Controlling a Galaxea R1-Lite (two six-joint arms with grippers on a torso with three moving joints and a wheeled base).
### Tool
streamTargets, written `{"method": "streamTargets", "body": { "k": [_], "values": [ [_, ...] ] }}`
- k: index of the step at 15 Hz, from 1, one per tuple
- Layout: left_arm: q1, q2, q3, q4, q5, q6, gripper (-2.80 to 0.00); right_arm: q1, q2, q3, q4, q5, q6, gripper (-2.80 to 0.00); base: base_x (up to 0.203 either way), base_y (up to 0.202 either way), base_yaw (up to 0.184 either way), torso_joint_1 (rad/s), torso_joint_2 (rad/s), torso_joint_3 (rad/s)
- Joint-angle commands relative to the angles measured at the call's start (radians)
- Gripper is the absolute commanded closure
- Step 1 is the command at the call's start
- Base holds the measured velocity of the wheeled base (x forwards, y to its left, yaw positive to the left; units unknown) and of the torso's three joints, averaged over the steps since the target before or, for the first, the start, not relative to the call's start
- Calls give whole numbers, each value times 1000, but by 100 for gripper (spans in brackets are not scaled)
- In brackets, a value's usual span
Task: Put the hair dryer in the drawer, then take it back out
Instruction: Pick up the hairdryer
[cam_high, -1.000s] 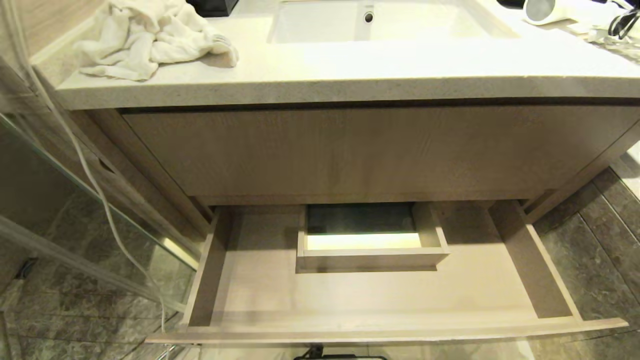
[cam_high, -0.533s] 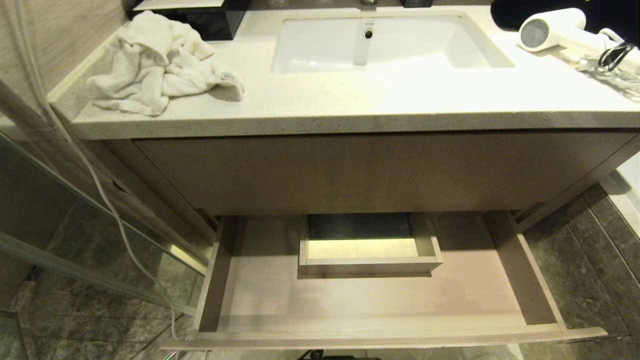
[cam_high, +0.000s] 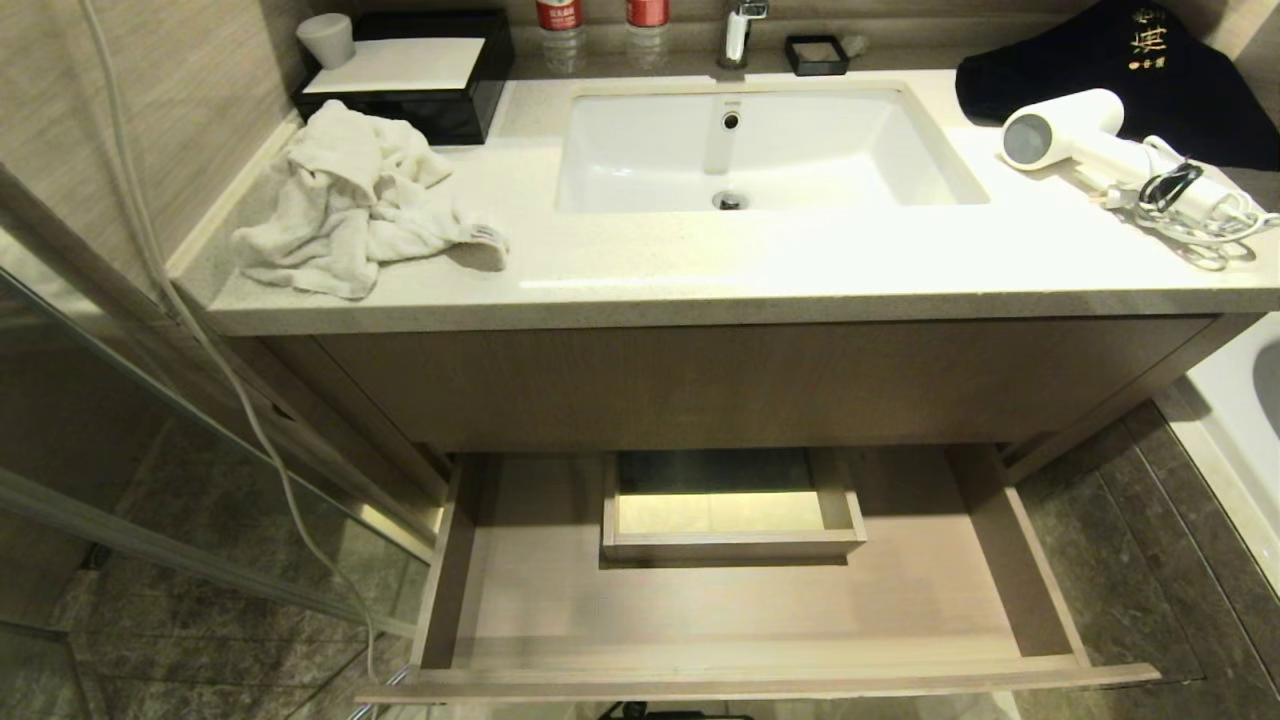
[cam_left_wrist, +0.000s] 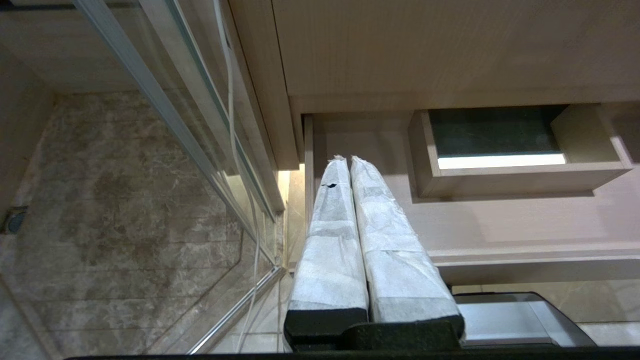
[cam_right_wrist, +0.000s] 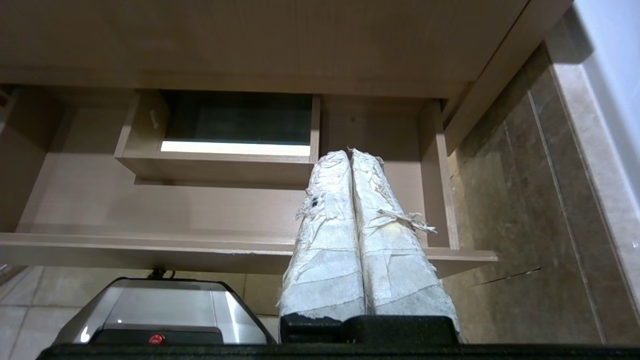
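dryer: small white hair dryer (cam_high: 1085, 140) is lying far right on the pale stone counter (cam_high: 700, 285), not yet fetched | drawer: wide light-brown wood-grain drawer (cam_high: 760, 610) is being left pulled out, ready for it | tools: left tool (cam_left_wrist: 348, 161) and right tool (cam_right_wrist: 350, 154) are being kept narrow, pressed together, holding nothing, low by the drawer front

Pale stone vanity countertop (cam_high: 700, 280), white sink (cam_high: 790, 150), dark marbled floor tiles (cam_high: 1150, 560), glass panel (cam_high: 150, 470)

Head view high, facing down; both wrist views low, near, sharing open drawer (cam_high: 760, 610).
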Motion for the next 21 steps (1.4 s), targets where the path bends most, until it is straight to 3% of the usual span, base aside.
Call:
{"method": "streamTargets", "body": {
  "k": [1, 14, 21],
  "values": [
    [0, 0, 2, 1, 0, 0, 0, 0, 0, 0, -1, 0, 0, 0, 0, 0, 0, 300, -592, -283],
    [0, 1, 2, 1, 0, 0, 0, 0, 0, 0, 0, 2, -2, 0, 0, 0, 0, 211, -400, -194],
    [0, 1, 2, 1, 0, 0, 0, 0, 0, 0, -1, 2, -22, 0, 0, 0, 0, 58, -19, 41]
  ]
}}
